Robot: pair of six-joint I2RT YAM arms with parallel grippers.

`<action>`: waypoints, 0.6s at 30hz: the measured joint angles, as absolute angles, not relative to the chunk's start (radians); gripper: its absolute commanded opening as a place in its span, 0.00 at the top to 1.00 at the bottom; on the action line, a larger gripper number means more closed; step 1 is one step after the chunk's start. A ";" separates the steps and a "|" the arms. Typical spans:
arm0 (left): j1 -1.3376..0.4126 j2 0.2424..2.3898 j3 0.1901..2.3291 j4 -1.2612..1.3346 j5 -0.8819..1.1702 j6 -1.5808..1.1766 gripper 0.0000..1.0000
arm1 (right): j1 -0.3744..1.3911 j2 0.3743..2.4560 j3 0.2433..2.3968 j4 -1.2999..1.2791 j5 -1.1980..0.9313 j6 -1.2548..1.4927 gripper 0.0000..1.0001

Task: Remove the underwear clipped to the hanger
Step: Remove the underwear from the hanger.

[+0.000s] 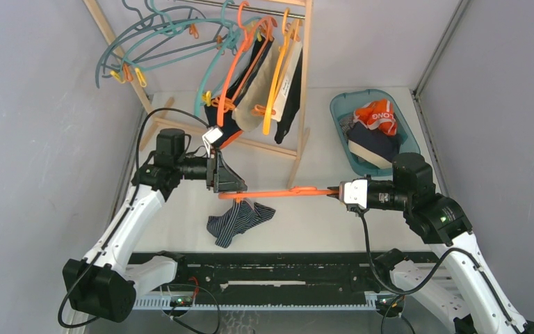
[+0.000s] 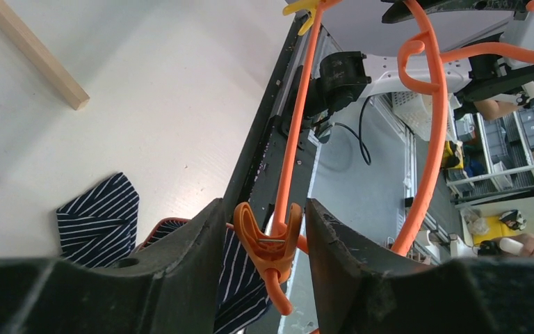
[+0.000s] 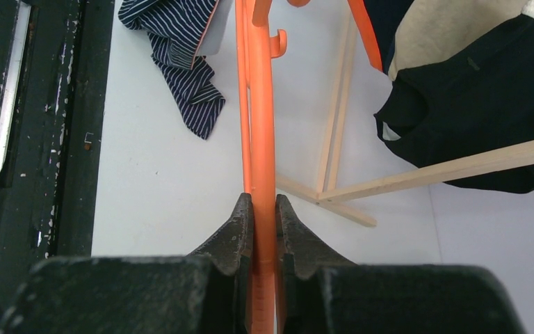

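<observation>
- Your right claw (image 3: 263,206) is clamping narrow on one end of the orange hanger (image 1: 285,192), with both pads pressing flat against the bar. It is holding the hanger roughly level above the table (image 1: 313,226).
- Your left claw (image 2: 265,212) is standing about half wide at the hanger's other end and straddling the orange clip (image 2: 268,240). In the left wrist view a thin gap is showing on each side of the clip's wings, so the claw is not squeezing anything.
- The navy striped briefs (image 1: 240,221) are hanging directly beneath that clip. Their upper edge is reaching up towards the hanger and the rest is hanging above the table.
- Behind the hanger, the wooden rack (image 1: 304,76) is carrying more hangers. The beige briefs (image 1: 259,101) and the black briefs (image 1: 290,97) are hanging from them side by side.
- A pale waistband is showing on the black pair.
- At the far right of the table, the teal basket (image 1: 339,104) is holding a pile of dark and orange cloth. It is lying just beyond your right arm.
</observation>
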State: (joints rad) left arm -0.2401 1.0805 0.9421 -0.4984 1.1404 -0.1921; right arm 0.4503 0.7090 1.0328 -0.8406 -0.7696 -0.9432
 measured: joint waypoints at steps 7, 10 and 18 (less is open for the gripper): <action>-0.245 1.060 0.918 -0.484 1.147 -0.195 0.65 | 0.447 0.709 1.033 -0.841 -0.770 -0.943 1.00; -0.247 1.057 0.915 -0.480 1.149 -0.196 0.70 | 0.447 0.709 1.033 -0.840 -0.769 -0.939 1.00; -0.250 1.045 0.914 -0.479 1.152 -0.197 0.82 | 0.447 0.709 1.033 -0.827 -0.765 -0.928 1.00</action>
